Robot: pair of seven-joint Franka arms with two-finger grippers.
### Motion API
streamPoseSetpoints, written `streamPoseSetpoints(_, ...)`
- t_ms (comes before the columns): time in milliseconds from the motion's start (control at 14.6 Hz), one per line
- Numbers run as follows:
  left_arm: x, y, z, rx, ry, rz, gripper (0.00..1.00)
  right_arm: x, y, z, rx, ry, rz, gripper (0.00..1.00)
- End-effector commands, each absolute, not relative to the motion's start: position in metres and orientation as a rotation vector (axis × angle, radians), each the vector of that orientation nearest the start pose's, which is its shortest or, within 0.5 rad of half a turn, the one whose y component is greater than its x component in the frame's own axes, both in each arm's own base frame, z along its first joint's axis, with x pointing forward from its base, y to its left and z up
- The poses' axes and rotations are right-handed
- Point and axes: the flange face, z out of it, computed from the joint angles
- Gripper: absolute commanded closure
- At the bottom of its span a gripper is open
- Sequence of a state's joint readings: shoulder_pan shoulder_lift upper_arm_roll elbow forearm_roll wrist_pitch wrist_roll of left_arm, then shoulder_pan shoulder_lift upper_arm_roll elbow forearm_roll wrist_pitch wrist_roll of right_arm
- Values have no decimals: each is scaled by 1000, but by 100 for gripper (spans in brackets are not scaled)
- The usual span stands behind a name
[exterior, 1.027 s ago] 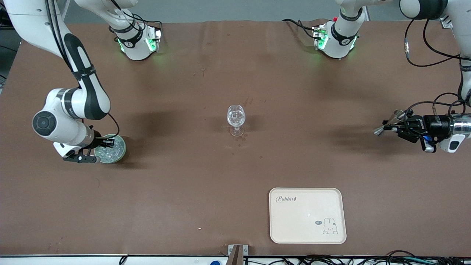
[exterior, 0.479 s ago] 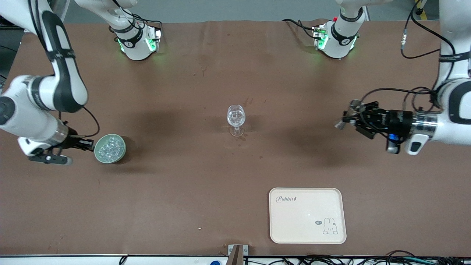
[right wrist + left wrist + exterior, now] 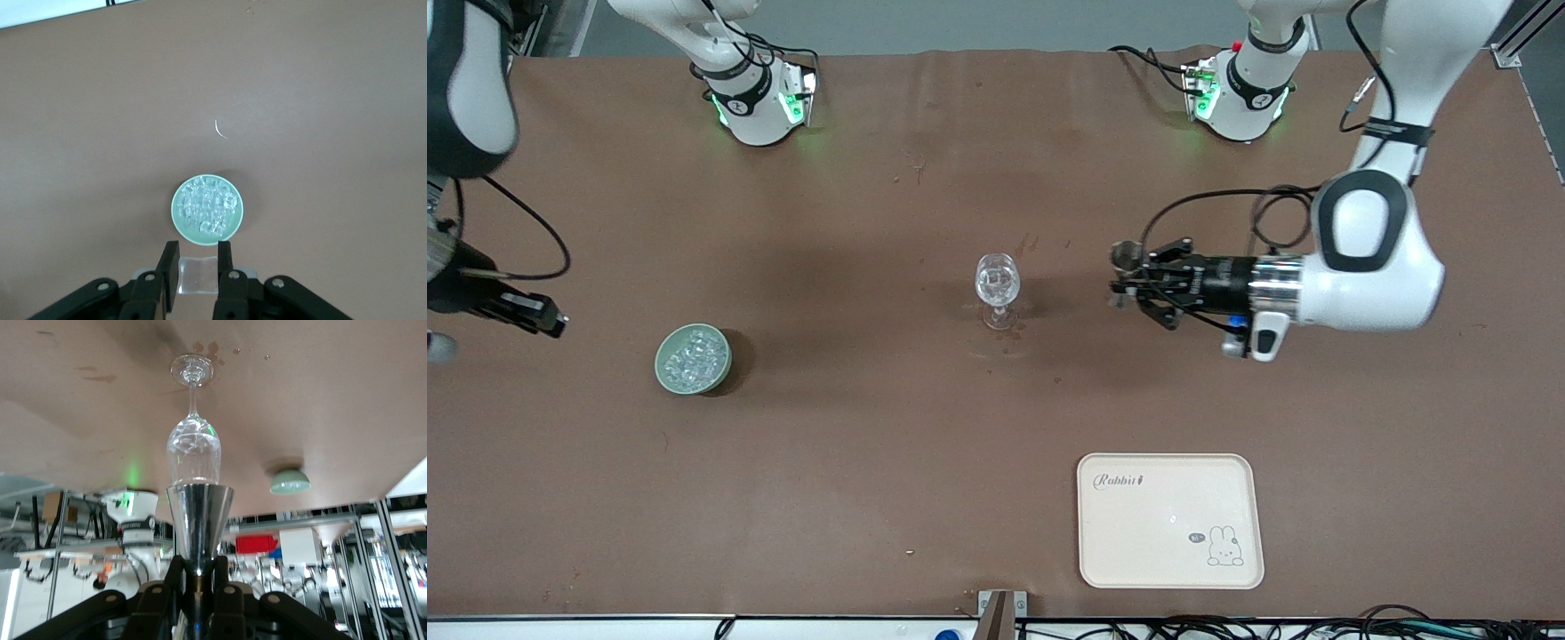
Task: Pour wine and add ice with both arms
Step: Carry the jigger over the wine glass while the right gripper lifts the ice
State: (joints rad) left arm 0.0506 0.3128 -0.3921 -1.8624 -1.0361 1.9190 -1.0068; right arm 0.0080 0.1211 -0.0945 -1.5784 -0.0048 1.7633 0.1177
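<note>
Brown table (image 3: 871, 462): right tool (image 3: 193, 275) pinches ice (image 3: 199, 274) above the bowl (image 3: 693, 358); left tool (image 3: 1129, 284) clamps a jigger (image 3: 199, 523) beside the glass (image 3: 997, 289); tray (image 3: 1170, 520) reads "Rabbit".

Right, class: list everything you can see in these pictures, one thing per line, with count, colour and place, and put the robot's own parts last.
wine glass: one, clear, upright at mid-table.
metal cup: one, silver, cone-shaped, held in the left gripper, beside the wine glass.
bowl: one, pale green, toward the right arm's end of the table, nearer the front camera than the wine glass.
ice: many small clear chunks, heaped in the bowl.
ice cube: one, clear, between the right gripper's fingers.
tray: one, cream with a rabbit drawing, nearest the front camera.
table: one, brown.
left gripper: one, black, shut on the metal cup.
right gripper: one, black, over the table beside the bowl.
</note>
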Motion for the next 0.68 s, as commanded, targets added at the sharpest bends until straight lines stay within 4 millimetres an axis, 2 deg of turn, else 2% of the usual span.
streamPoseSetpoints(0, 548, -292, 370, 1941, 1333, -961, 100, 590, -57, 616, -3135, 358, -79, 99)
streamPoseSetpoints(137, 542, -318, 363, 1968, 1392, -896, 100, 573, -54, 635, -3127, 359, -61, 99)
streamPoseSetpoints(342, 537, -341, 358, 2005, 1465, -794, 100, 567, -49, 637, -3124, 358, -34, 99)
streamPoseSetpoints(548, 533, -354, 363, 2092, 1510, -673, 100, 565, -56, 637, -3118, 374, -24, 99)
streamPoseSetpoints(616, 529, -365, 367, 2111, 1525, -641, 100, 565, -53, 637, -3116, 365, -24, 99)
